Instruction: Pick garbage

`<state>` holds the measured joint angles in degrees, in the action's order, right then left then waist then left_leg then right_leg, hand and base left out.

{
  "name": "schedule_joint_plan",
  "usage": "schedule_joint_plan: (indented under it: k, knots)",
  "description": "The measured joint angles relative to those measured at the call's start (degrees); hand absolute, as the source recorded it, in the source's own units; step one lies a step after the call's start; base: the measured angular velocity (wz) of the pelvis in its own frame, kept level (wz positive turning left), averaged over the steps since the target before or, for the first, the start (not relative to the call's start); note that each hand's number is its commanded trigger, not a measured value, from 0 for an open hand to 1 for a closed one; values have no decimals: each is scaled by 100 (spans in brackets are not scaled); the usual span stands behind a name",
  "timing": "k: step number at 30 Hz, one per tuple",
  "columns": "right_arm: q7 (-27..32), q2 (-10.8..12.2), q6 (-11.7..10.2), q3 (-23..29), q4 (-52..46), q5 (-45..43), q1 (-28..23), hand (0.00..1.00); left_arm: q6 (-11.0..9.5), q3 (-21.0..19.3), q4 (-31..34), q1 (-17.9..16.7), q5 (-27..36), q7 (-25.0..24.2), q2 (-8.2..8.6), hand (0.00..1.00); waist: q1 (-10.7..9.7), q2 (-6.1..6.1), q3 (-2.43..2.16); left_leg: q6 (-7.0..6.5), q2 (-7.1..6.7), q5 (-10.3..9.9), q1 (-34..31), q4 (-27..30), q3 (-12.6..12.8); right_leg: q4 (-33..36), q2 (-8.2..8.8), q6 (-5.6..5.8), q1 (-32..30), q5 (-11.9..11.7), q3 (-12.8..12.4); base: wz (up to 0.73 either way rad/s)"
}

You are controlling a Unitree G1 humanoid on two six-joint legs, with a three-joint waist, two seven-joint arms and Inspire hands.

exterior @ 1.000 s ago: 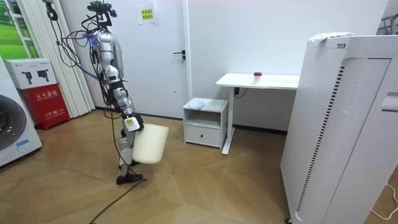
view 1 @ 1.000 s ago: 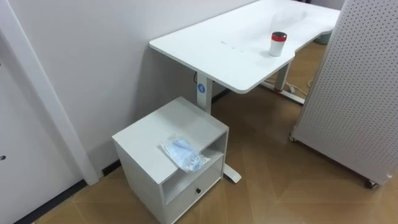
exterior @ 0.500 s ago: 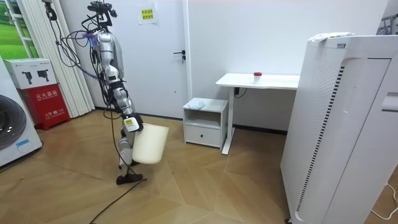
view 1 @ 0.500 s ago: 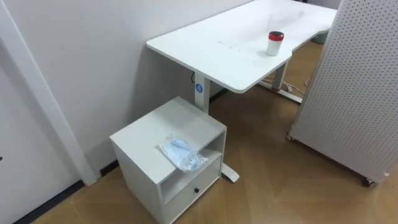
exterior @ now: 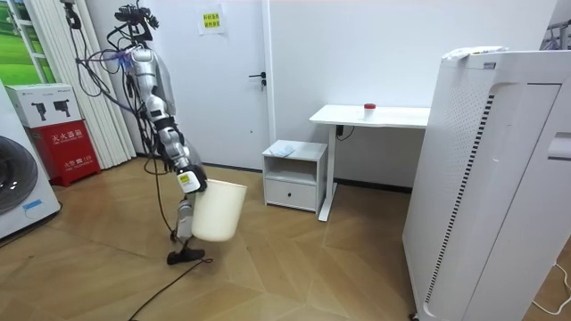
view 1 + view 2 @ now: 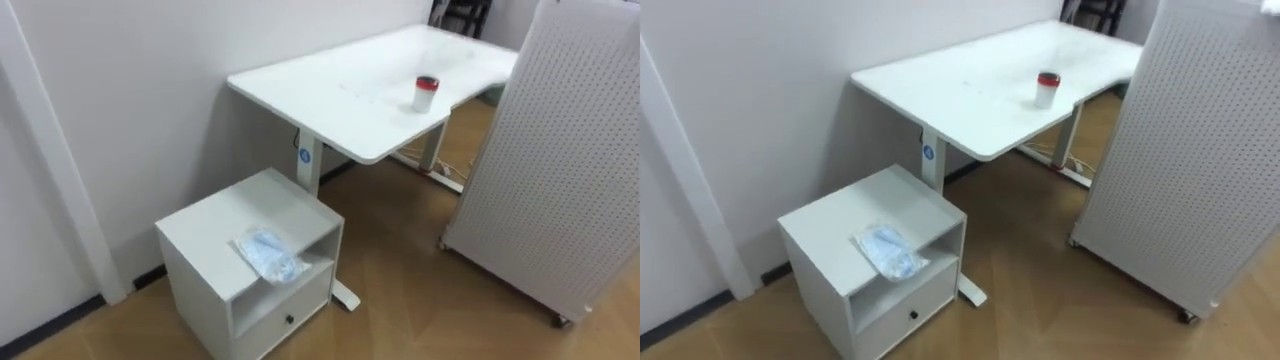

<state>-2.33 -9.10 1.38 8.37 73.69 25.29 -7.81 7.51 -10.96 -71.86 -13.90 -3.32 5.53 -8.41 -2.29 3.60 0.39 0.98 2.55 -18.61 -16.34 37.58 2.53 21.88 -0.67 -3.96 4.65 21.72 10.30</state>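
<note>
The garbage (image 6: 268, 255), a crumpled pale blue and white wad that looks like thin plastic or cloth, lies on top of a small white cabinet (image 6: 225, 212) in the lower left of the eye views. It sits at the front edge, just above the cabinet's open shelf, which has a drawer with a dark knob beneath it. Nothing touches it.

Up and to the right of the cabinet stands a white table (image 6: 330, 85) against the wall, one leg close beside the cabinet. A small white canister with a red lid (image 6: 427, 93) stands upright near the table's front edge. A white perforated panel (image 6: 560, 170) on castors fills the right side.

In the room view the robot stands on the wooden floor at the left, in front of a white door (image 5: 236, 80) and well apart from the cabinet. A cream waste bin (image 5: 219, 212) hangs at knee height from its right robot hand (image 5: 189, 181), which is at the bin's rim; whether that hand is clamped on the rim I cannot tell. A red box (image 5: 64, 147) and a washing machine (image 5: 18, 187) stand at the far left.
</note>
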Motion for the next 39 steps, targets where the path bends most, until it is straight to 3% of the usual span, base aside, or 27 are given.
schedule_joint_plan:
  k: [1,3,4,6,8,11,13,16,19,20,21,22,23,24,25,26,28,29,30,31,32,33,34,35,36,37,39]
  knots:
    - [34,-5,8,28,10,18,-19,100,1,0,1,-17,-1,2,6,0,20,11,3,3,-54,82,-121,-240,8,8,51,23,-4,33,0,0]
    - [165,-35,48,33,6,-2,-58,100,-1,-11,5,-164,1,14,26,0,112,29,-5,-46,-135,974,-300,-1062,156,-74,282,128,191,128,-97,-41]
    - [178,-42,43,35,-19,-11,-129,100,-16,-14,20,-168,0,19,23,0,66,21,-20,-105,-149,1302,-278,-1260,247,-186,330,236,277,137,-122,-18]
    - [187,-30,35,37,-27,-15,-192,100,-126,-16,53,-163,-16,26,21,0,45,82,-64,-319,-294,1465,-229,-1294,317,-301,415,353,300,165,-236,-10]
    - [194,-20,-30,117,-55,-108,-180,100,-215,-18,65,-68,-21,24,22,0,32,107,-86,-357,-367,1378,-190,-1235,411,-451,520,468,363,99,-242,-24]
    - [162,9,-105,155,-117,-169,-159,100,-388,-16,116,102,-7,23,1,0,11,215,-29,-408,-488,1288,-152,-1160,487,-756,661,553,560,-1,-311,-12]
    - [175,25,-111,108,-133,-229,-105,100,-396,10,118,225,31,24,14,0,-44,174,21,-409,-518,1090,-167,-975,521,-845,663,552,695,-11,-343,-4]
    - [222,22,-119,64,-210,-335,-18,100,-413,2,119,535,39,51,41,0,-14,128,30,-396,-531,899,-187,-961,534,-652,740,591,596,12,-265,6]
    - [255,7,-116,-39,-274,-451,120,100,-538,9,98,790,211,66,48,0,32,68,20,-502,-632,821,-167,-1070,547,107,885,655,239,49,-216,6]
    - [313,13,-119,-38,-298,-502,199,100,-591,32,112,830,277,74,48,0,59,44,10,-568,-660,778,-89,-1115,562,710,999,657,12,47,-229,9]
    - [364,12,-129,-47,-424,-540,213,100,-646,68,117,838,279,120,50,0,88,64,10,-640,-768,731,19,-1141,590,1431,1148,754,-267,-15,-238,9]
    - [393,10,-135,-44,-465,-544,195,100,-652,88,116,836,292,138,48,0,88,67,4,-676,-835,704,81,-1150,583,1769,1234,782,-380,-80,-248,18]
    - [444,5,-171,-42,-488,-540,209,100,-653,143,120,828,348,179,47,0,83,98,20,-752,-955,653,228,-1188,558,2386,1394,753,-562,-338,-239,30]
    - [476,2,-216,-45,-496,-533,199,100,-656,228,159,797,375,182,46,0,94,47,12,-818,-1004,604,376,-1221,488,2809,1461,720,-687,-741,-234,32]
    - [479,2,-240,-44,-496,-531,195,100,-664,250,173,781,373,183,46,0,89,18,3,-841,-1012,581,442,-1249,440,2964,1459,706,-745,-966,-256,29]
    - [473,6,-264,-35,-488,-525,204,100,-668,289,211,777,360,218,29,0,95,-76,-38,-873,-1027,564,580,-1369,317,3237,1451,678,-884,-1279,-262,16]
    - [430,10,-284,-60,-561,-420,223,100,-669,325,213,737,379,332,-4,0,135,-105,-36,-906,-1004,582,792,-1591,274,3410,1426,713,-1206,-994,-248,9]
    - [383,-2,-314,-106,-586,-260,224,100,-681,332,226,710,372,405,-10,0,144,-125,-11,-922,-973,571,904,-1674,226,3247,1328,686,-1433,-699,-211,16]
    - [334,0,-317,-112,-580,-162,229,100,-728,356,237,716,380,421,-15,0,144,-160,-12,-921,-915,554,968,-1724,153,2869,1163,658,-1642,-514,-195,18]
    - [315,7,-320,-147,-582,-84,235,100,-758,370,264,711,379,419,-16,0,156,-151,-4,-920,-888,554,1007,-1779,132,2599,1098,654,-1746,-485,-190,21]
    - [277,14,-330,-163,-581,-11,236,100,-792,419,284,717,379,404,-13,0,159,-149,-2,-900,-834,545,1071,-1860,69,1854,963,643,-1845,-491,-190,20]
    - [271,12,-338,-199,-564,47,234,100,-801,500,288,731,378,394,-9,0,143,-145,-2,-876,-808,532,1146,-1927,-19,985,866,627,-1856,-551,-198,22]
    - [272,10,-350,-235,-555,82,232,100,-816,560,290,733,378,393,-10,0,144,-135,-2,-865,-806,527,1182,-1973,-56,551,819,617,-1846,-644,-235,36]
    - [283,9,-412,-292,-483,115,222,100,-850,671,288,734,376,396,6,0,103,-161,-15,-827,-763,517,1257,-2045,-191,55,728,610,-1771,-1153,-238,34]
    - [297,27,-456,-306,-346,113,222,100,-906,675,288,723,375,401,18,0,105,-109,-21,-773,-717,508,1338,-2145,-267,-241,620,553,-1611,-1500,-234,30]
    - [301,32,-476,-305,-286,112,233,100,-941,666,288,719,375,406,20,0,128,-182,-53,-742,-672,506,1374,-2184,-279,-357,546,541,-1526,-1545,-220,12]
    - [296,29,-520,-306,-239,103,224,100,-1003,653,319,659,375,491,21,0,132,-175,-37,-696,-561,507,1544,-2330,-274,-633,382,517,-1292,-1597,-191,2]
